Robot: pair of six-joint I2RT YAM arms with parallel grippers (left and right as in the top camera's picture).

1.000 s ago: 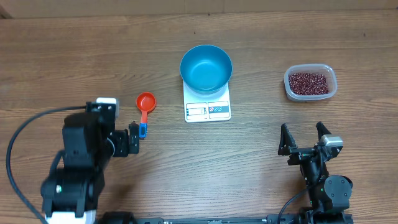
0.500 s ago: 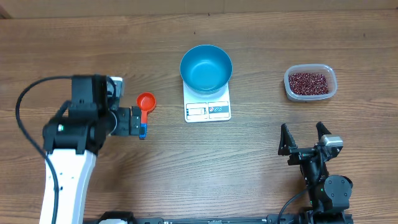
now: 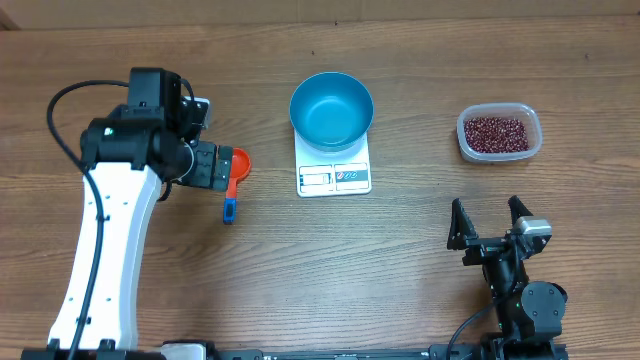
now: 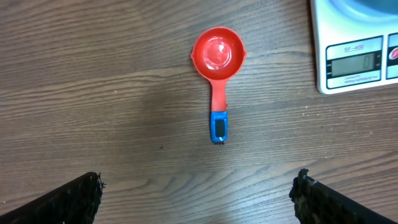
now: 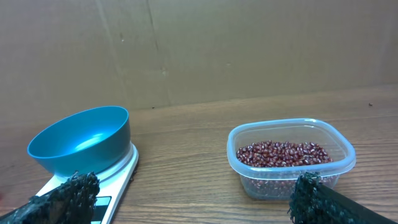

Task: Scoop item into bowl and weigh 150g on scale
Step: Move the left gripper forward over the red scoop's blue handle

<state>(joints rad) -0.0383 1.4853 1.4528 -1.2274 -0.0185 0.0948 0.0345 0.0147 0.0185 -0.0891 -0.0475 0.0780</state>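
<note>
The blue bowl (image 3: 331,110) stands empty on the white scale (image 3: 335,177) at mid-table; both also show in the right wrist view, bowl (image 5: 81,140) on scale (image 5: 118,174). The beans (image 3: 497,131) fill a clear tub (image 3: 499,152) at the right, and the right wrist view shows the same beans (image 5: 283,152). A red scoop (image 4: 217,53) with a blue handle tip lies left of the scale (image 4: 354,59). My left gripper (image 3: 212,168) hovers open beside the scoop (image 3: 238,165), partly covering its cup from above. My right gripper (image 3: 490,222) rests open near the front edge, empty.
A cardboard wall (image 5: 199,50) stands behind the table's far edge. My left arm (image 3: 100,250) stretches from the front left across the table's left side. Bare wood lies between the scale and the tub (image 5: 289,180).
My left arm has reached away from the front edge and its gripper has moved up beside the scoop's cup. The right arm has not moved.
</note>
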